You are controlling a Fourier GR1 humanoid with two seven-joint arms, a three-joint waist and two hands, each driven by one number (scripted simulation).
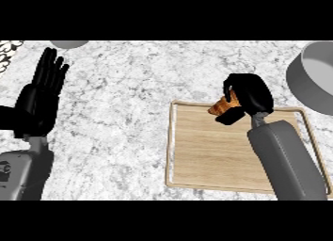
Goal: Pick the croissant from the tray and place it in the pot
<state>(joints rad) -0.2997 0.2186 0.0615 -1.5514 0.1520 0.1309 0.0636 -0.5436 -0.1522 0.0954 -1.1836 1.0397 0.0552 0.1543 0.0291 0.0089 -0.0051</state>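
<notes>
Head view: right hand (pixel 247 96) has its fingers curled around the croissant (pixel 223 106) above the tray (pixel 218 155)'s far edge. Carry step; next, swing toward two o'clock over the pot (pixel 322 77). Left hand (pixel 41 96) rests, fingers straight, at nine o'clock.

So counting it up: one croissant (pixel 220 107), one wooden tray (pixel 211 155), one grey pot (pixel 322 80), one small grey bowl (pixel 68 44) at the top edge, and two hands (pixel 41 96).
</notes>
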